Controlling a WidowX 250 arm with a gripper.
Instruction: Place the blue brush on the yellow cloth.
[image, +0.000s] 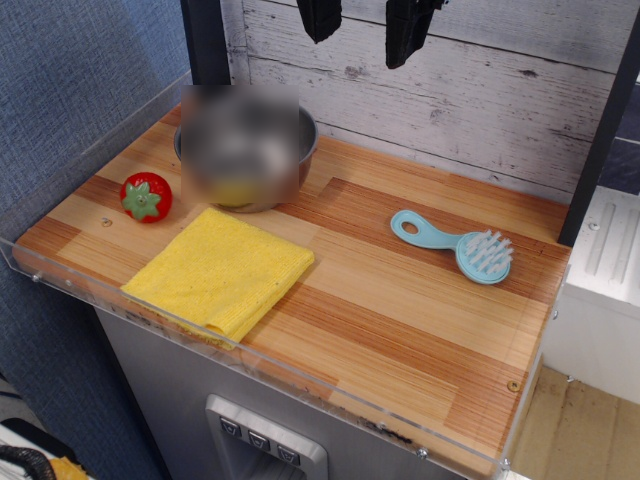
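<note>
The blue brush (457, 245) lies flat on the wooden counter at the right, bristles up, round head toward the right, handle with its hole pointing left. The yellow cloth (220, 271) lies folded at the front left of the counter, apart from the brush. My gripper (365, 28) hangs high at the top of the frame, well above and behind the brush. Its two black fingers (408, 35) are spread apart with nothing between them.
A steel bowl (246, 148), partly blurred, stands at the back left just behind the cloth. A red toy strawberry (146, 196) sits left of the cloth. A clear plastic rim (300, 375) edges the counter. A white plank wall is behind.
</note>
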